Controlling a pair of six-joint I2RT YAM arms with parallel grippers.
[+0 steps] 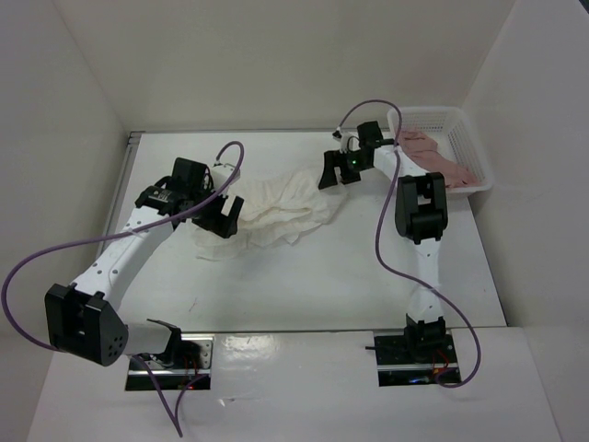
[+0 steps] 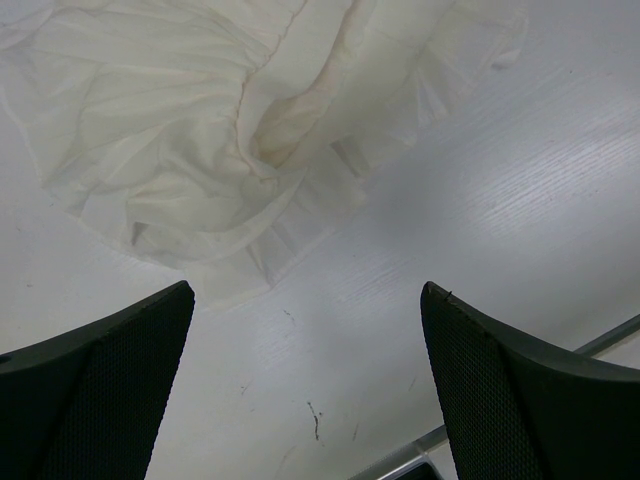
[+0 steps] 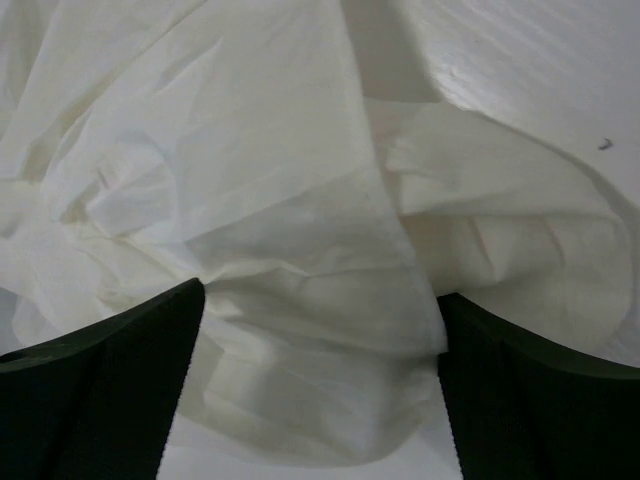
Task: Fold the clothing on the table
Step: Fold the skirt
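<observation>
Task item: the white, thin, crinkled fabric garment with ruffled tiers (image 1: 287, 204) lies bunched in a loose, elongated heap on the large flat white table (image 1: 322, 285). It sits toward the far middle of the surface, between the two arms. The cloth is semi-sheer, finely creased and soft-edged, with a wavy hem.

Left gripper (image 1: 224, 216): jaws wide apart, gripping nothing, positioned at the garment's left end. Right gripper (image 1: 339, 173): jaws likewise wide apart, nothing clamped, positioned over the garment's right end.

Far right corner: a small white lattice plastic basket (image 1: 465, 129) holds a pink garment (image 1: 440, 158), all of which lies inside the rim. Purple cables (image 1: 55, 253) loop along both arms.

View comparison:
- The top view alone shows the whole heap, both arms and the basket.
- The left wrist view shows detail lost from above: a gathered ruffle edge with a faint seam line, bare table with a fine woodgrain texture and a few dark specks, and a thin metal rail (image 2: 600, 340) at the lower right. Its black, mesh-textured fingers (image 2: 100, 395) flank bare table, with the hem just beyond them.
- The right wrist view shows fabric filling nearly the whole frame, with overlapping folded layers and a stitched hem edge lying between the fingers (image 3: 540, 400). Whether they touch the cloth cannot be determined.
</observation>
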